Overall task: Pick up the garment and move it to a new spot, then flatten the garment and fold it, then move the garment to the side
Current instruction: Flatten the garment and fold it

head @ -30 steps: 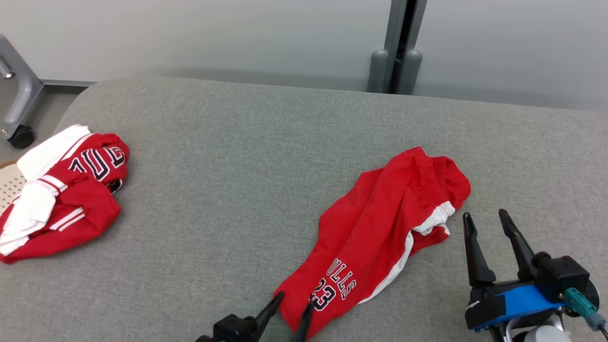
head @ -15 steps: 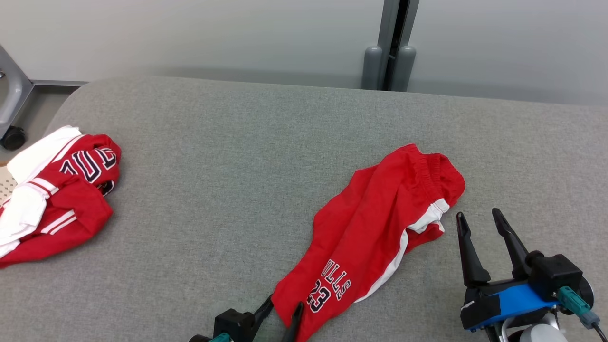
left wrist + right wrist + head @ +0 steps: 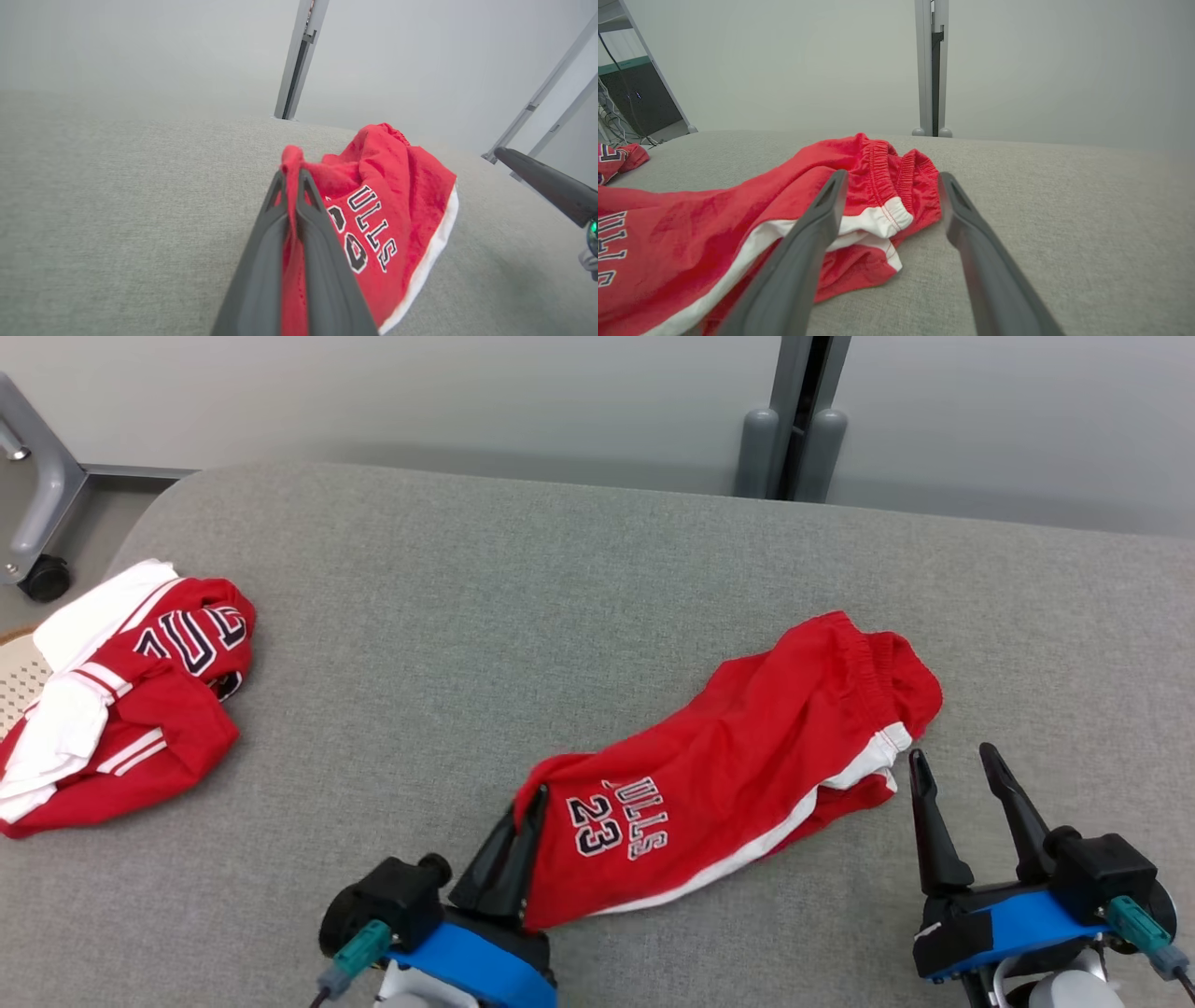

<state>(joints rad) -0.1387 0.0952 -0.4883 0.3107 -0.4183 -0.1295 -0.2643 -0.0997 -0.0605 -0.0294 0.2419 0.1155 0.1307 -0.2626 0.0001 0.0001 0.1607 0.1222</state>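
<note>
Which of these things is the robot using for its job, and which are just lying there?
For the job: red shorts, pinched by the shut left gripper; open right gripper beside them; grey table.

Just lying about: red and white clothes pile; wheeled frame; grey post.

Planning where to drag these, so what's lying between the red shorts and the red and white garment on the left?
Nothing: the head view shows bare grey padded surface between the red shorts and the red and white garment.
</note>
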